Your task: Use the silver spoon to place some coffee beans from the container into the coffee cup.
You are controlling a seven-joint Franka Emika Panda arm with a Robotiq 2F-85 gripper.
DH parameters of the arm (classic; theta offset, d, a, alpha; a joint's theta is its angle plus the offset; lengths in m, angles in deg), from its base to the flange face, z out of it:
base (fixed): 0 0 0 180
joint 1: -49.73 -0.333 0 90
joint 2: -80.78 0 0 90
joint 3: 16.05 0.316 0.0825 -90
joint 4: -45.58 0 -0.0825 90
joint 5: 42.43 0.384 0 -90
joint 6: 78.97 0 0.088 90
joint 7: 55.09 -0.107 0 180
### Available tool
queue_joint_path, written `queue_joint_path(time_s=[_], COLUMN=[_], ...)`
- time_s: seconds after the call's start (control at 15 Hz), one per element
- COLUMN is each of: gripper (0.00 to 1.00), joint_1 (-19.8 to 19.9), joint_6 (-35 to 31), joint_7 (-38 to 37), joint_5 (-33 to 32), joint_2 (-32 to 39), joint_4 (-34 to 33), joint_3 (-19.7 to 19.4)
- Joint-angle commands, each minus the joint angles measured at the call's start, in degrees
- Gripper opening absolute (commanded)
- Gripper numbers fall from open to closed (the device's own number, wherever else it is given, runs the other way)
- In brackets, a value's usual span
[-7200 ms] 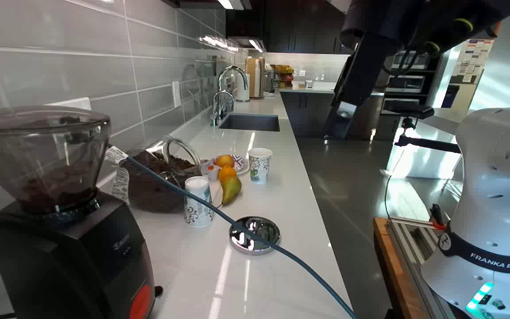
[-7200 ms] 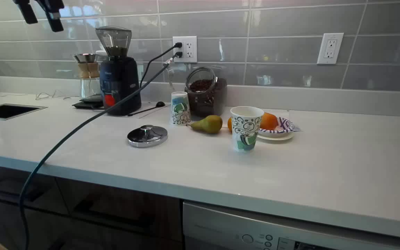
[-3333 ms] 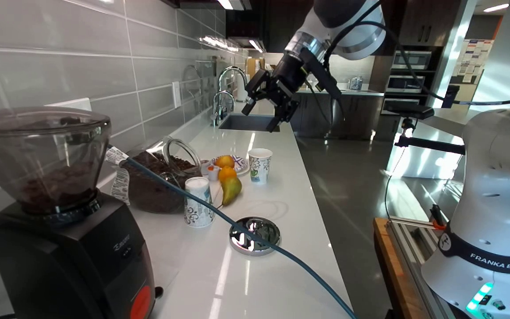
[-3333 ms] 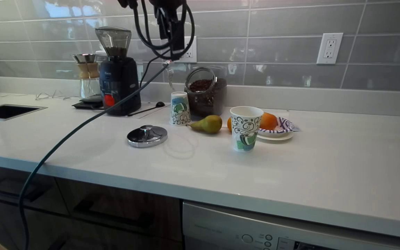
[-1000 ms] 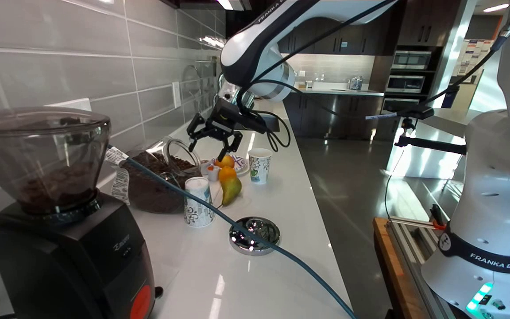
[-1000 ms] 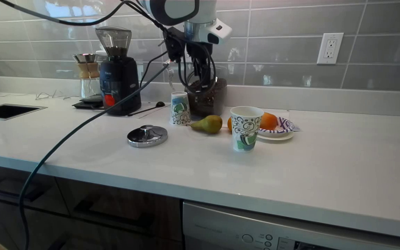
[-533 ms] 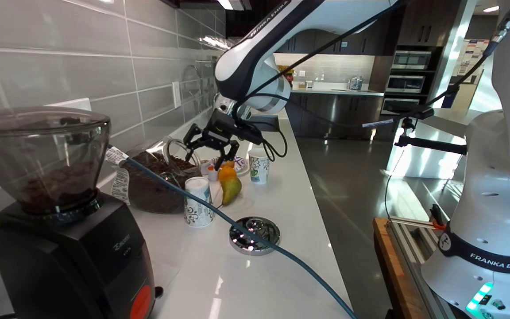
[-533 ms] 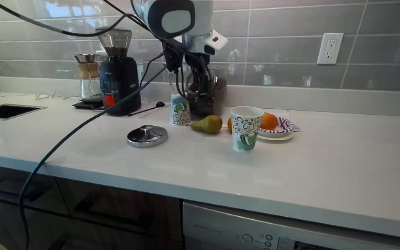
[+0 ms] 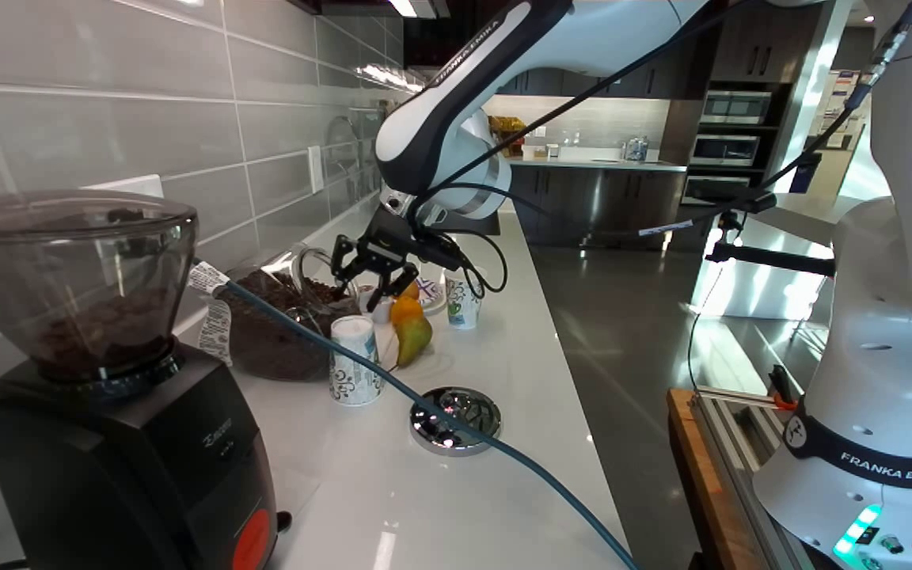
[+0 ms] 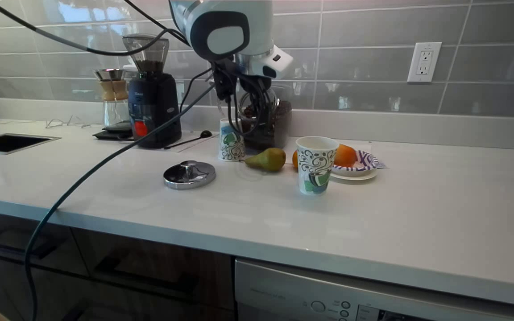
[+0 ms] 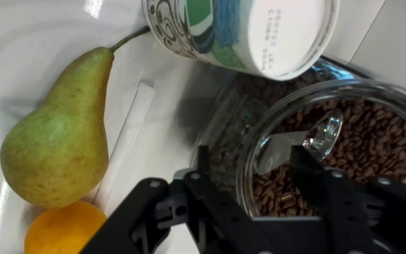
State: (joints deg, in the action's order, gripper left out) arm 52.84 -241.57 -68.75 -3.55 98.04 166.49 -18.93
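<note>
Fetching the spoon (image 11: 324, 135), I judge: it lies with the beans (image 11: 372, 148) in the jar (image 11: 244, 173), right of the wrist view. Fingers (image 11: 307, 171) spread, spoon ungripped. Next calls for pinching its handle (image 11: 281, 146) without knocking the upturned cup (image 11: 287, 31), top centre. Pear (image 11: 58, 137) left; open cup (image 10: 317, 169), likely target, right of centre in an exterior view.

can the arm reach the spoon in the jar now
Probably yes: the jar is open and the spoon shows inside, but the rim appears between the open jaws, so they may need to shift.

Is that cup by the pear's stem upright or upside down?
Upside down: in the wrist view the cup has its closed, printed base on top.
</note>
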Motion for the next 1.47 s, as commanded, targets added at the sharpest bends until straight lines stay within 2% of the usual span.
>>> queue_joint_path(time_s=[0.0,0.13,0.33,0.4,0.6,0.73,1.0,1.07,1.13,1.4], gripper=[0.62,0.65,0.53,0.42,0.26,0.21,0.16,0.17,0.18,0.23], joint_1=[1.08,1.22,0.87,0.71,0.36,0.1,0.18,-0.18,0.54,0.66], joint_6=[-0.68,-0.61,-0.69,-0.65,-0.11,0.07,1.14,1.37,0.55,0.28], joint_7=[2.42,2.9,1.76,1.34,0.28,-0.66,-3.89,-4.96,-2.0,-3.56], joint_5=[2.68,3.05,2.45,2.0,1.43,0.83,-1.19,-2.07,0.67,-0.46], joint_2=[1.55,1.61,1.57,1.52,1.6,1.12,-0.53,-0.85,-1.0,-2.23], joint_4=[-1.64,-1.83,-1.71,-1.55,-1.5,-1.35,-0.2,0.12,1.87,3.31], joint_3=[1.62,1.83,1.34,1.09,0.8,0.32,0.01,-0.41,-0.06,0.14])
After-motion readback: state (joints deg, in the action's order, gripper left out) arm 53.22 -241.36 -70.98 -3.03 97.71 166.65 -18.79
